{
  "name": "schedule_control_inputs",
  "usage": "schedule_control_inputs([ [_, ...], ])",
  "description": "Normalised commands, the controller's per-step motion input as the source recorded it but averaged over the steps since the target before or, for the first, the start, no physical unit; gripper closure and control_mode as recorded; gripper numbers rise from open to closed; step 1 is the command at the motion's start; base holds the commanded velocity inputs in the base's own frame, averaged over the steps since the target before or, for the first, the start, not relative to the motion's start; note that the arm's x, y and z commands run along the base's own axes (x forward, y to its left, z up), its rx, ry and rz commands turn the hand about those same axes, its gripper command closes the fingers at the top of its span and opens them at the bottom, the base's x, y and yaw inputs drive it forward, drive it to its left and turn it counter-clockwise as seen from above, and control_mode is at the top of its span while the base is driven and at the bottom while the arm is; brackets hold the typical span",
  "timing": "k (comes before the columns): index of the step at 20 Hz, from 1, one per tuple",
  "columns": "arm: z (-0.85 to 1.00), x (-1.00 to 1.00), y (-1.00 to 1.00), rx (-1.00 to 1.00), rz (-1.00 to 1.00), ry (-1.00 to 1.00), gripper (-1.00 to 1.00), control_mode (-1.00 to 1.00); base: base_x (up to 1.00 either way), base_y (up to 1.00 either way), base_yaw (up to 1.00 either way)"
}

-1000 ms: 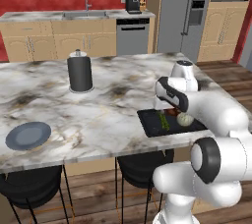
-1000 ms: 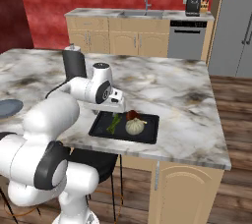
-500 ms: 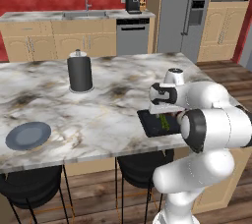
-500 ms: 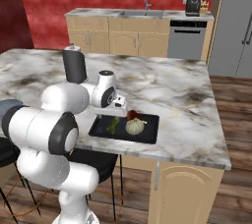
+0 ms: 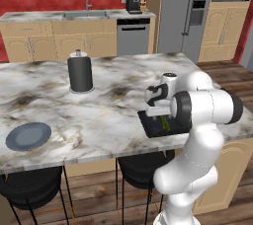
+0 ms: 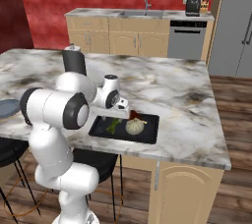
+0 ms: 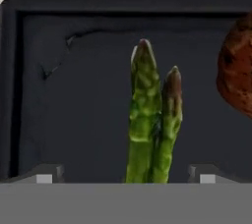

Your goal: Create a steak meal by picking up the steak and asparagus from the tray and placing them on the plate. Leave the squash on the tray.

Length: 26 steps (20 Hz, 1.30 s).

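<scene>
The black tray (image 7: pixel 74 95) lies close under my hand. On it the green asparagus (image 7: pixel 150 129) points away from me, its stalks running down between my two fingertips (image 7: pixel 47 175). The reddish-brown steak (image 7: pixel 237 73) sits at the right edge of the hand view. My gripper (image 7: pixel 125 176) is open and holds nothing. In the right base view the gripper (image 6: pixel 123 113) hangs low over the tray (image 6: pixel 147 137), with the asparagus (image 6: pixel 114 126), the steak (image 6: pixel 135 115) and the pale squash (image 6: pixel 133 126) beside it. The grey-blue plate (image 5: pixel 28 136) rests far left on the counter.
A black cylindrical canister (image 5: pixel 80 72) stands on the marble counter behind the plate and tray. The tray (image 5: pixel 154 125) lies near the counter's front edge, partly hidden by my arm. Dark stools stand under the counter.
The arm's elbow has risen and swung forward, away from the cameras, and the hand has come down over the tray's asparagus end. The jaws stay wide open.
</scene>
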Motion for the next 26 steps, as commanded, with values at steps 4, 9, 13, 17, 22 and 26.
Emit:
schedule_control_inputs([
  [4,-0.4,0.36,0.0,0.0,-0.01,0.02,-1.0,-1.0,0.0,0.0,0.0],
  [9,-0.41,0.28,0.0,0.0,-0.01,0.0,-1.0,-1.0,0.0,0.0,0.0],
  [13,-0.55,0.16,-0.04,0.0,0.0,0.0,-1.0,-1.0,0.0,0.0,0.0],
  [17,-0.54,0.01,0.0,0.0,0.0,-0.01,1.0,-1.0,0.0,0.0,0.0],
  [22,-0.1,-0.01,0.01,0.0,0.0,-0.08,1.0,-1.0,0.0,0.0,0.0],
  [26,0.24,-0.24,0.12,0.0,0.06,-0.09,1.0,-1.0,0.0,0.0,0.0],
])
